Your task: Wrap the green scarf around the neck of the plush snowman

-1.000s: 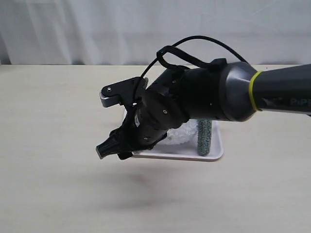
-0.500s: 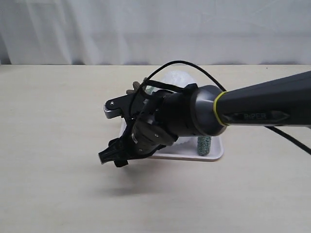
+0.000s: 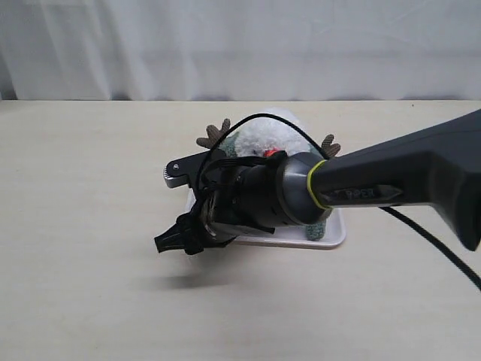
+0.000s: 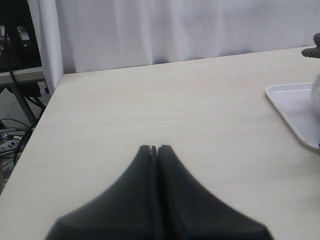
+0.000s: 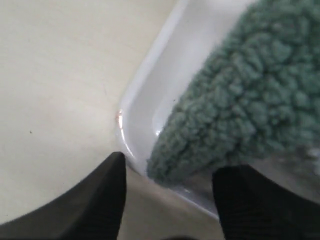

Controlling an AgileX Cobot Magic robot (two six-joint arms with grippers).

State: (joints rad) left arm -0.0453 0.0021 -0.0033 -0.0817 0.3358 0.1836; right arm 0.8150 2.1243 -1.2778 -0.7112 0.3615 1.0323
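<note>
Tabletop [image 3: 83, 248]: one tray [image 3: 336, 239], one snowman [image 3: 272, 135], perhaps one scarf [image 5: 240, 90]; right fingers [image 5: 100, 200] gape empty, left fingers [image 4: 145, 190] meet.

Sage-green scarf [image 5: 240, 90], fluffy white snowman [image 3: 274, 134], orange nose [image 3: 272, 153], brown twig arms [image 3: 214, 135], white tray [image 3: 334, 235], beige desk [image 3: 90, 188], black right end effector [image 3: 169, 205]

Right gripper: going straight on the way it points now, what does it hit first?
Most likely the green scarf, whose end sits between the fingers of the open right gripper in its wrist view, lying in the white tray near a corner. Depth is unclear; the rim might come first.
</note>
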